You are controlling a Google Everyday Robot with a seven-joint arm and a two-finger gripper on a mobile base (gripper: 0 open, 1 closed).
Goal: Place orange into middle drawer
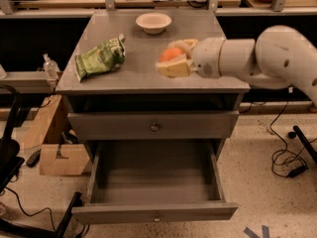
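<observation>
The claw [167, 59] is clamped on the orange [171, 53], one finger above it and one below. It holds the fruit over the right front part of the bench [138, 78]; whether it touches the top I cannot tell. The arm [267, 58] reaches in from the right. Below, the middle drawer [153, 182] stands pulled out, well apart from the orange. The upper drawer [114, 126] is closed. A green bag [100, 58] lies at the left and a white bowl [153, 22] at the back.
</observation>
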